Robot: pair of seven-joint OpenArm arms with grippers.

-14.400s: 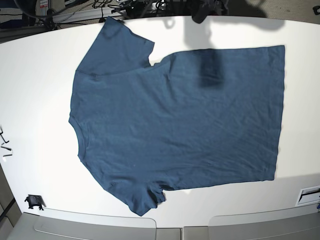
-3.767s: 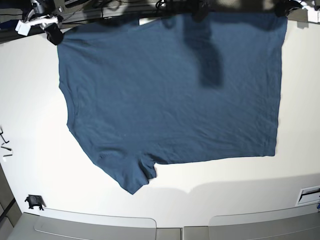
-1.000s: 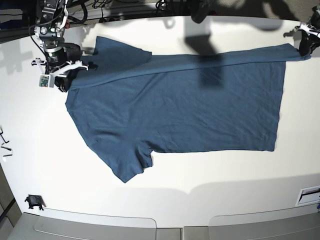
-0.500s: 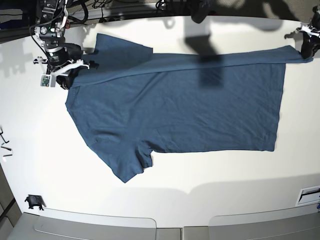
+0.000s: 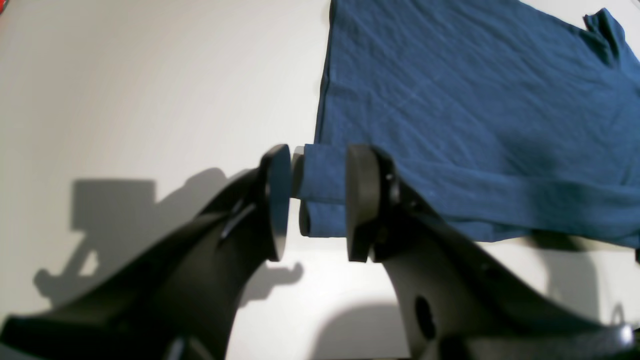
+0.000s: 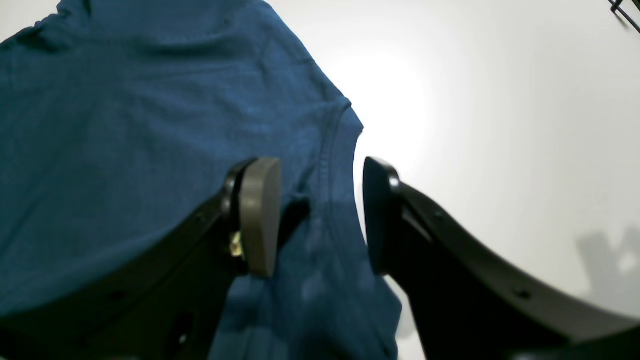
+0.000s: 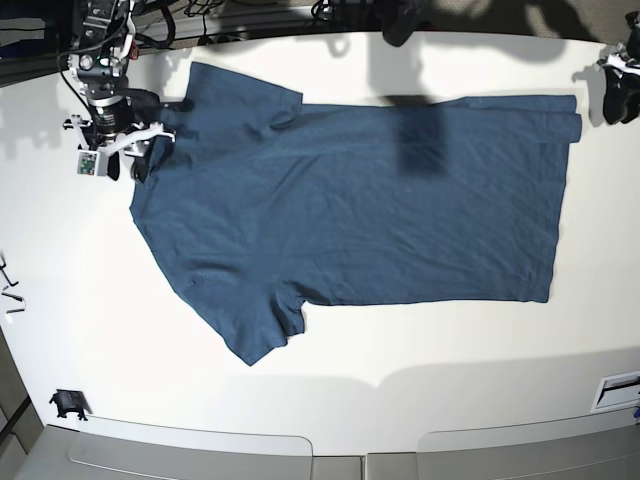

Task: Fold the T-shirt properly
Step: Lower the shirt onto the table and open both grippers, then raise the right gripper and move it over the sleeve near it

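The dark teal-blue T-shirt lies flat on the white table, collar to the left and hem to the right, with its far edge folded over. My left gripper stands open at the far hem corner; the folded corner lies loose well below the pads. In the base view that left gripper is at the far right. My right gripper is open over the T-shirt, astride its collar-side edge. From the base camera, the right gripper sits at the far left by the shoulder.
Bare white table runs in front of the shirt. A small black clip sits at the front left and a white slotted fixture at the front right. Cables and dark equipment line the back edge.
Both grippers have opened and let go of the shirt's far edge. The lifted fold has dropped and now lies flat on the table.
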